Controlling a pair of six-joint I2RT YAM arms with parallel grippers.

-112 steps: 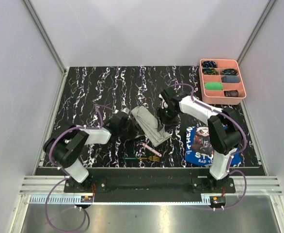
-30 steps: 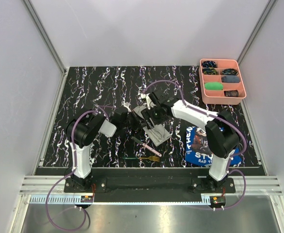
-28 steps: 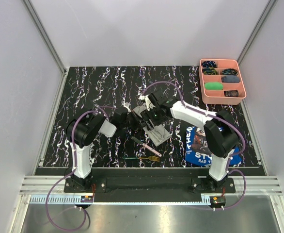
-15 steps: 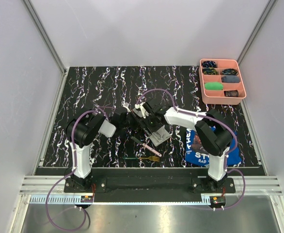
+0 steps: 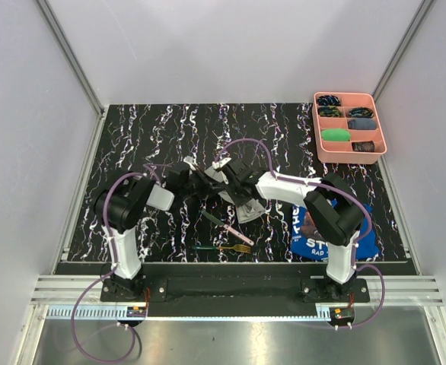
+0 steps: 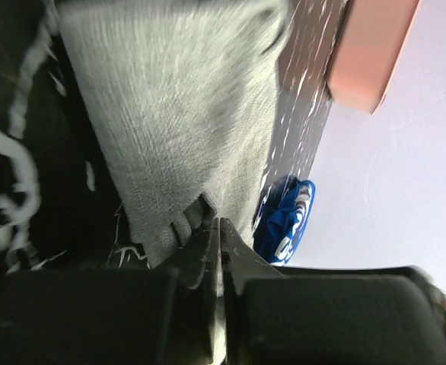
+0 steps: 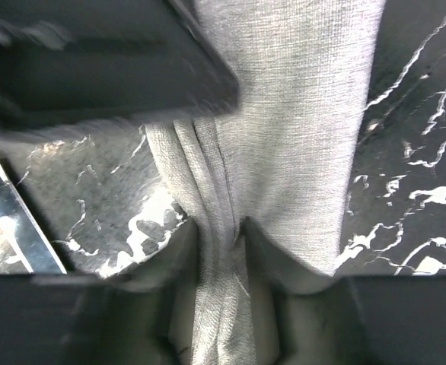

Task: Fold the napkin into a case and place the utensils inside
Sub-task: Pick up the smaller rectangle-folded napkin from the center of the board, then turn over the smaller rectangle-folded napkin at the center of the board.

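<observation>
Lying on the black marbled table [image 5: 132, 137] (pale walls [image 5: 230, 46] around), the napkin [image 5: 247, 209] is being pinched by right gripper [image 7: 221, 228]; pink tray [image 5: 351, 159] well beyond it.

A robot lab cell: plain white walls [image 5: 230, 46] on aluminium posts [image 5: 71, 57] enclose a marbled black bench [image 5: 132, 137] with two bolted arms [image 5: 122, 247].

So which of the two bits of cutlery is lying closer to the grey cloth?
The pink-handled knife with the dark blade. It lies just beside the light grey napkin, while the green-handled fork with gold tines lies clearly farther off.
</observation>
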